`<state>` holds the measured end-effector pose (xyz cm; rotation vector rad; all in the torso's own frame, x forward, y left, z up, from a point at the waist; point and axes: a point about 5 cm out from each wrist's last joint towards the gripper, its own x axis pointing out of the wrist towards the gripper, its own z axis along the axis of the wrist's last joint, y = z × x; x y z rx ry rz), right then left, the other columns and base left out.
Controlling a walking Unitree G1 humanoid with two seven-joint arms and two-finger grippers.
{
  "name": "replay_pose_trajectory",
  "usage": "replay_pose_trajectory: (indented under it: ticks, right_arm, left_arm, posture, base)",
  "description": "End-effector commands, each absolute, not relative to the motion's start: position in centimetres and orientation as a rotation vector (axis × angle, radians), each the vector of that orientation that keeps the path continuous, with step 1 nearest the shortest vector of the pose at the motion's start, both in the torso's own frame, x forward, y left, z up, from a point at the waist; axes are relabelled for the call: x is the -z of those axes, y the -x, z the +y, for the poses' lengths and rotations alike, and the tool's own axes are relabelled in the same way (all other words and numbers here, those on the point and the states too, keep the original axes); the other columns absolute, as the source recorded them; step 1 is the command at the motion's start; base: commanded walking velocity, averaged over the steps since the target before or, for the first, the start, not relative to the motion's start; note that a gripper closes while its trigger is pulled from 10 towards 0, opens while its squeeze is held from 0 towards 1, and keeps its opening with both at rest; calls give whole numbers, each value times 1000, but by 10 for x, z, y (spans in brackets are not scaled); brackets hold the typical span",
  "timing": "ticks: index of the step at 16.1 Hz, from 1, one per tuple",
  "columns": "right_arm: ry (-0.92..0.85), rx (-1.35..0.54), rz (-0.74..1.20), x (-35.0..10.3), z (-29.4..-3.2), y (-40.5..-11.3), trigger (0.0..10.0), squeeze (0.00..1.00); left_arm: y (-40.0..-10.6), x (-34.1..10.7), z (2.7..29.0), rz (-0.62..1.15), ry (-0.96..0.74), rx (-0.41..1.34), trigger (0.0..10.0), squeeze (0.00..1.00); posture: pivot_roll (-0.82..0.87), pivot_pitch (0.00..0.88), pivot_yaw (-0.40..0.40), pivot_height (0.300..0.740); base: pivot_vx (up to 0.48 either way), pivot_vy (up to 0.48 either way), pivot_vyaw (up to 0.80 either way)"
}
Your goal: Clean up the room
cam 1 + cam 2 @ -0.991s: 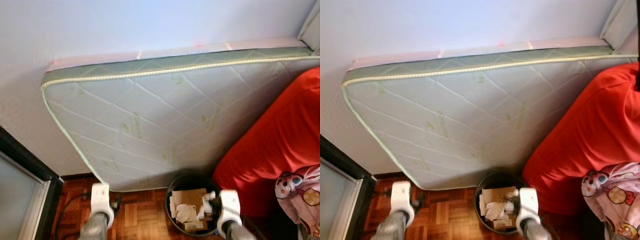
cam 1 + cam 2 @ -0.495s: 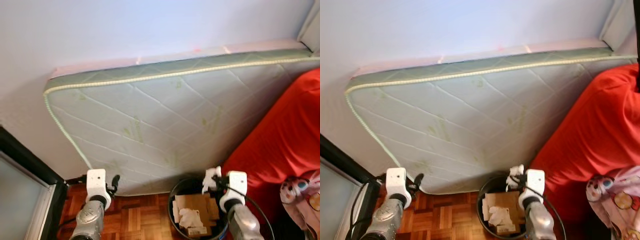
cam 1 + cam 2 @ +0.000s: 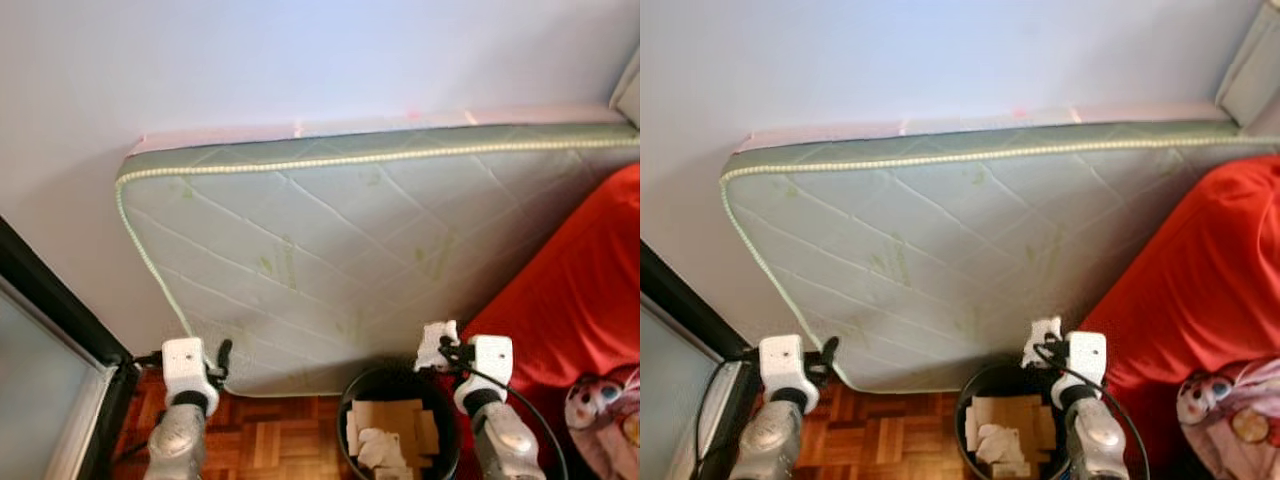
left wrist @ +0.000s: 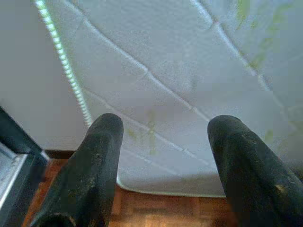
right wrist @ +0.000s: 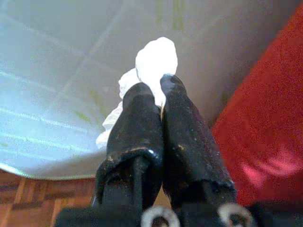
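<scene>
Left gripper (image 4: 161,156) spread and empty over wood floor (image 3: 270,445); right gripper (image 5: 154,101) clamped on crumpled tissue (image 5: 154,61) above rim of part-filled bin (image 3: 400,385), drop judged pending; behind, mattress (image 3: 330,250) against wall (image 3: 300,60), red bedding (image 3: 585,270) rightmost.

I log a parquet floor (image 3: 270,445): black bin (image 3: 400,385) at 6 o'clock, mattress (image 3: 330,260) standing on it at 12.

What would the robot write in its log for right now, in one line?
right gripper: shut on crumpled tissue, above bin | left gripper: open, idle | bin holds cardboard, paper
</scene>
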<state>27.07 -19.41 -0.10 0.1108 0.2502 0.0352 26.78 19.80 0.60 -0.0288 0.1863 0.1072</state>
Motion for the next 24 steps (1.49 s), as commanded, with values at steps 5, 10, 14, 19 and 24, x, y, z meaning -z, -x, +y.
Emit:
replay_pose_trajectory:
  ticks: [5, 10, 14, 19, 24]
  right_arm:
    - [-112, -38, 232, 3, -194, -264, 10000, 0]
    - [-119, -24, 195, -5, -194, -272, 10000, 0]
    - [-104, -43, 242, -1, -189, -273, 10000, 0]
    - [-79, -96, 238, 2, -181, -266, 10000, 0]
    - [-74, -66, 284, 7, -185, -265, 10000, 0]
  left_arm:
    - [-257, -4, 196, 169, -15, -89, 10000, 0]
    - [-260, -10, 199, 152, -33, -75, 10000, 0]
    - [-265, -16, 203, 134, -35, -88, 10000, 0]
    - [-266, -21, 206, 128, -38, -89, 10000, 0]
    - [-267, -22, 207, 134, -33, -90, 10000, 0]
  posture:
    - [-62, 0, 4, 740]
    - [-56, 11, 29, 740]
    - [-64, 35, 35, 740]
    - [-70, 75, 46, 715]
    - [-70, 83, 46, 700]
  base:
    - [0, 0, 0]
    - [0, 0, 0]
    - [0, 0, 0]
    - [0, 0, 0]
    - [0, 0, 0]
